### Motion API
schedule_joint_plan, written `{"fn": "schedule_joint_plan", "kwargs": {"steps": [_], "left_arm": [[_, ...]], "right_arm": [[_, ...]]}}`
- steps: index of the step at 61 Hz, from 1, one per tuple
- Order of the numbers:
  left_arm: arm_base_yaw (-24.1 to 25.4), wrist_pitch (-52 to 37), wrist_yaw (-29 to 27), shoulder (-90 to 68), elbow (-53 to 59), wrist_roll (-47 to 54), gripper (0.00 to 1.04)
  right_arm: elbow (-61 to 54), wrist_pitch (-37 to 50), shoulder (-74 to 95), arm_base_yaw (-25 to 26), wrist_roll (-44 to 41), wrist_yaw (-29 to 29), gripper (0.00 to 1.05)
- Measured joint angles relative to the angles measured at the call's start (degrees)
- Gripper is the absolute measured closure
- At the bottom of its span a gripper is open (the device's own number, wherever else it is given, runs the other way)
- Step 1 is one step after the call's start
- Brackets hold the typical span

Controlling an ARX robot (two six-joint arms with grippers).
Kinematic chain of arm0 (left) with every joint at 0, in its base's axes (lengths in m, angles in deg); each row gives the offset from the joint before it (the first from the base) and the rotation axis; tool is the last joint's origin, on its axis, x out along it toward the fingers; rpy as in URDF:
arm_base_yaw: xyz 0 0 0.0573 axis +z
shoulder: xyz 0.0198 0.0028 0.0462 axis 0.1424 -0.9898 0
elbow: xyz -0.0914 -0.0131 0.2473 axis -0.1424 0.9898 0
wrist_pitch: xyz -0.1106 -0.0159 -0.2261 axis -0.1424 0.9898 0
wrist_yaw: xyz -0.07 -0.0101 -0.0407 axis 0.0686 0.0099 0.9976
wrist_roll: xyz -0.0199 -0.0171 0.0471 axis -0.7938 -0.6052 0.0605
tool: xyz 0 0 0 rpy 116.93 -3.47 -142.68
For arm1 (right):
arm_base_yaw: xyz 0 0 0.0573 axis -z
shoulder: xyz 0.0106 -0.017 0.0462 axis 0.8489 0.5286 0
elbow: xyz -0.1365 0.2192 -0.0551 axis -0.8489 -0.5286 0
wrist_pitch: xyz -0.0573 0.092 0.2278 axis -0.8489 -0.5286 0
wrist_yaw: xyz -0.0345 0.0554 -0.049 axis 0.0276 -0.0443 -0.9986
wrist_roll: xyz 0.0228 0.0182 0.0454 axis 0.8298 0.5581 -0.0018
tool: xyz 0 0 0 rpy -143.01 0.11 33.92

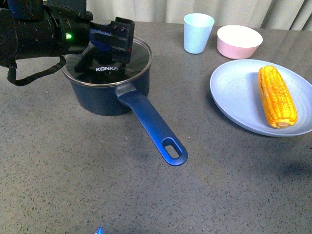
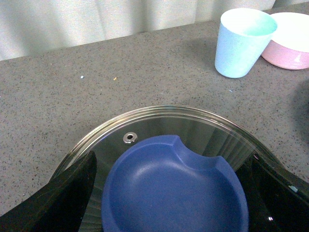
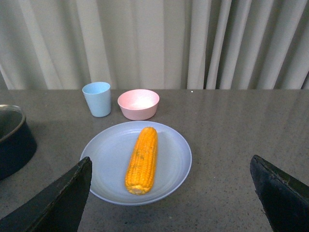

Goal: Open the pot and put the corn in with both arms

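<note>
The dark blue pot [image 1: 99, 99] stands at the left of the table with a glass lid [image 1: 137, 57] on it, and its long handle [image 1: 155, 126] points toward the front. My left gripper [image 1: 115, 38] hangs open just above the lid. In the left wrist view its fingers [image 2: 63, 195] stand on either side of the lid's blue knob [image 2: 174, 188] without touching it. The corn [image 1: 276, 96] lies on a pale blue plate [image 1: 234, 97] at the right. My right gripper [image 3: 169, 203] is open and empty, back from the corn [image 3: 142, 158] and apart from it.
A light blue cup [image 1: 198, 32] and a pink bowl [image 1: 239, 41] stand behind the plate, near the table's far edge. A pale curtain hangs behind the table. The pot's rim [image 3: 9, 121] shows at the edge of the right wrist view.
</note>
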Motion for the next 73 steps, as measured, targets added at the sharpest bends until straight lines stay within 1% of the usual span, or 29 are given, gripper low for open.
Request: {"fn": "schedule_joint_plan", "kwargs": {"steps": [23, 25, 33, 37, 59, 73], "left_arm": [[0.2, 0.5, -0.5, -1.7, -1.2, 0.0, 0.1], [0.2, 0.5, -0.5, -1.7, -1.2, 0.0, 0.13], [0.2, 0.5, -0.5, -1.7, -1.2, 0.0, 0.36], [0.2, 0.5, -0.8, -1.7, -1.2, 0.2, 0.44], [0.1, 1.2, -1.5, -1.1, -1.2, 0.5, 0.45], [0.8, 3.3, -2.3, 2.8, -1.2, 0.5, 0.46]], "right_arm": [[0.0, 0.0, 0.0, 0.0, 0.0, 0.0, 0.09], [0.0, 0.0, 0.0, 0.0, 0.0, 0.0, 0.09], [0.0, 0.0, 0.0, 0.0, 0.0, 0.0, 0.09], [0.0, 0.0, 0.0, 0.0, 0.0, 0.0, 0.09], [0.0, 0.0, 0.0, 0.0, 0.0, 0.0, 0.09], [0.0, 0.0, 0.0, 0.0, 0.0, 0.0, 0.09]]}}
